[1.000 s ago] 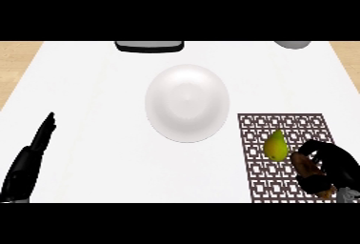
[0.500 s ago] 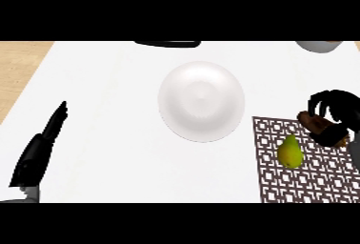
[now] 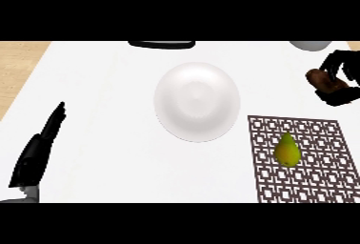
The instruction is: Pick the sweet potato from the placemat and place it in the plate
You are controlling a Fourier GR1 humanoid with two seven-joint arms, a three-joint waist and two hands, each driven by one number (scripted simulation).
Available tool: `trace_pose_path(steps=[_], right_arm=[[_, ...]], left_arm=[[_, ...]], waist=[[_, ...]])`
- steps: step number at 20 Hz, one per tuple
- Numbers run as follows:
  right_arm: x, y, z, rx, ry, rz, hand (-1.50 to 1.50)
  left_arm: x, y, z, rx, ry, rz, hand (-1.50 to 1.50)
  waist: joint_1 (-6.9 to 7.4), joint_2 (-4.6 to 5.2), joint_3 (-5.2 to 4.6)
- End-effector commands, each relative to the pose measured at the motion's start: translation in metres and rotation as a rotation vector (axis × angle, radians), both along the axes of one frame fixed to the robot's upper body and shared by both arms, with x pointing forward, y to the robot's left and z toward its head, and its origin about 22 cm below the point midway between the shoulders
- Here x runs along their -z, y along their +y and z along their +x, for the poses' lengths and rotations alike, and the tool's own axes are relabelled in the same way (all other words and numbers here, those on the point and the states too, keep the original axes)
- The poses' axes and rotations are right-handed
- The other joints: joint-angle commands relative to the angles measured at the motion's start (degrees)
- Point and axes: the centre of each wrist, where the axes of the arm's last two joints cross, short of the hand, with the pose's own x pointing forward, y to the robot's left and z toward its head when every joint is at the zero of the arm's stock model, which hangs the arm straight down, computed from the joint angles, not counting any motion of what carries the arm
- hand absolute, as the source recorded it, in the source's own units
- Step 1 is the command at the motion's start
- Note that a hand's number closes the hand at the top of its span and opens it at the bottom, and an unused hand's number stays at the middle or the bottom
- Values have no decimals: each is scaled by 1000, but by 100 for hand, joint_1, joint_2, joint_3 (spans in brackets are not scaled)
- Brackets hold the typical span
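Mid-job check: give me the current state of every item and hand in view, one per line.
sweet potato: held in right hand, off the placemat
right hand: curled round sweet potato
left hand: open, fingers straight
plate: holds nothing
placemat: flat, pear on it
pear: lying on placemat

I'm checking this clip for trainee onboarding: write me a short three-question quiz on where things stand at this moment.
1. True or false: the sweet potato lies on the placemat.
2. What lies on the placemat? A) a pear B) a spoon C) a cup
3. Fill in: the white plate holds ____.

Key:
1. False: the right hand is curled round it, off the placemat and to the right of the plate.
2. A: the pear lies there alone.
3. Nothing. The left hand rests open near the left edge.
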Motion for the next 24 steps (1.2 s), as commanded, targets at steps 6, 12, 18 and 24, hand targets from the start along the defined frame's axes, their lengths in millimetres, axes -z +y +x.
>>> trace_pose_path(steps=[6,12,18,24], right_arm=[[-49,23,29,-376,-212,177,150],[-62,73,41,-505,-166,249,150],[-48,158,35,-535,-121,322,150],[-46,228,44,-562,-2,310,150]], left_arm=[[-5,16,-10,-46,13,0,0],[-8,5,-20,-43,41,8,0],[7,11,-29,-62,23,7,0],[-6,7,-29,-51,28,9,0]], waist=[[-280,-119,-22],[-361,-140,-26],[-403,-155,-29],[-326,-137,-26]])
